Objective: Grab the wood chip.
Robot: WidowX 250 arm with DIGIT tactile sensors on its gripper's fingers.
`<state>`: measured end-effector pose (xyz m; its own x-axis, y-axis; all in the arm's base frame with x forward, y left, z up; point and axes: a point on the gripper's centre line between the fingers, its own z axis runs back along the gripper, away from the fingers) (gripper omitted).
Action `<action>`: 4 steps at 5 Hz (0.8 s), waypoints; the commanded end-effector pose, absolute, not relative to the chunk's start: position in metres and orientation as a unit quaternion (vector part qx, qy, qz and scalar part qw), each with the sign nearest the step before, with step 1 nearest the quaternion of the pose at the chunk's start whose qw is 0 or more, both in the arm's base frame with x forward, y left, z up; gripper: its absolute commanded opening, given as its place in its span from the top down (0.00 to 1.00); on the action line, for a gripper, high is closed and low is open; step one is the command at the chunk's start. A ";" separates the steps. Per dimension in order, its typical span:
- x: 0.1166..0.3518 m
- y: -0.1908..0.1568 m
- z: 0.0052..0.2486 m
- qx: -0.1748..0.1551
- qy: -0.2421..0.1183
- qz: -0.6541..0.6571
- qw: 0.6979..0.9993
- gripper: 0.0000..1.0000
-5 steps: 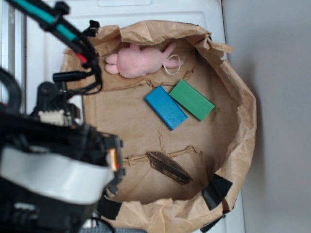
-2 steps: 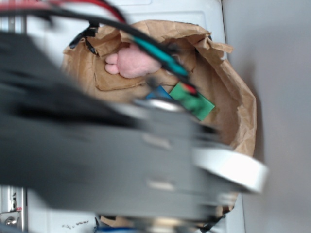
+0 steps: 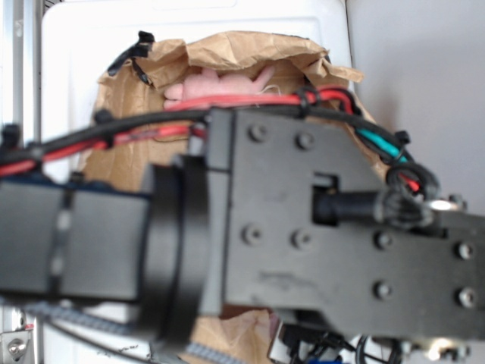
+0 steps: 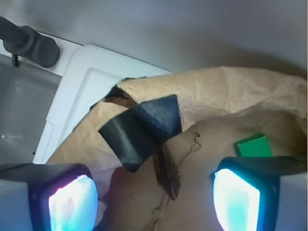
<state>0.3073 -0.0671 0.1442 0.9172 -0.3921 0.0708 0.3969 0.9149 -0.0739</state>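
In the wrist view the wood chip point(image 4: 166, 172), dark brown, rough and narrow, lies flat on the brown paper floor, its top end hidden from view behind a strip of black tape point(image 4: 140, 130). My gripper point(image 4: 154, 202) hangs above it, open, with nothing between its glowing pads point(image 4: 72, 204). The chip sits between the two fingers, a little ahead of them and apart from both. In the exterior view my own arm point(image 3: 303, 243) hides the chip and the gripper.
A green block point(image 4: 254, 145) lies just beyond the right finger. The crumpled paper bag rim point(image 3: 250, 45) rings the work area, with a pink plush toy point(image 3: 220, 83) at its far side. White appliance surface point(image 4: 82, 82) lies outside the bag.
My arm has swung from the left across the bag and now covers its middle in the exterior view, hiding the blue block, green block and chip.
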 end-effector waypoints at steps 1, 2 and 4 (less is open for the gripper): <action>0.313 -0.071 0.164 -0.043 -0.062 -0.202 0.977 0.00; 0.305 -0.052 0.138 -0.024 -0.076 -0.235 0.969 0.00; 0.298 -0.020 0.125 -0.030 -0.083 -0.285 0.955 0.00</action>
